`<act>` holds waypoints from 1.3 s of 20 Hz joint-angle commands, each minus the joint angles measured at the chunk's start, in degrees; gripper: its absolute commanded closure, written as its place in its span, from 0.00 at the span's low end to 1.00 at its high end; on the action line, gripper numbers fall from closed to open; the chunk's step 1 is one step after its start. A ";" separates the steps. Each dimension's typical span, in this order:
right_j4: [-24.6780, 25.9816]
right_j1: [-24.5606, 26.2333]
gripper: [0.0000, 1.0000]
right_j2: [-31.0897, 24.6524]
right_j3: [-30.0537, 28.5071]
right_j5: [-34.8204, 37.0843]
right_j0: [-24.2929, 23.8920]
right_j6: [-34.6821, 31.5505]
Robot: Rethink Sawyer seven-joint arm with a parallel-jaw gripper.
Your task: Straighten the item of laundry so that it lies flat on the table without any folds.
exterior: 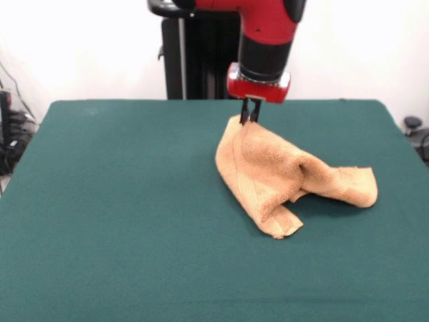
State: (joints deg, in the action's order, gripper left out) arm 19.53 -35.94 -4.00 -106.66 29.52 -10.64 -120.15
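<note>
**Towel Lifted by One Corner**

A white wall backs the green desk [120, 221]. The pincer [249, 119] pinches the top corner of the tan towel [275, 178], fingers closed on the cloth. It holds that corner raised, likely so the crumpled folds can hang and be drawn out. The rest lies bunched right of centre.

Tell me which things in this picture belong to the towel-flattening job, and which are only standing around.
Belong to the job:
towel, crumpled, one corner lifted
gripper, shut on that corner
table, green

Only standing around:
black pedestal behind the table
cables at the left edge
dark object at the right edge
</note>
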 commanded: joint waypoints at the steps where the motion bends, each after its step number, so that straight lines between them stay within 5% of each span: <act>1: -5.16 -5.33 1.00 -7.05 -1.60 12.71 0.32 1.08; 26: -15.25 -21.84 1.00 -7.35 2.59 44.66 0.64 -0.38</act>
State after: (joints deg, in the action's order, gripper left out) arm 7.13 -54.57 -7.33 -105.99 65.59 -10.78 -120.15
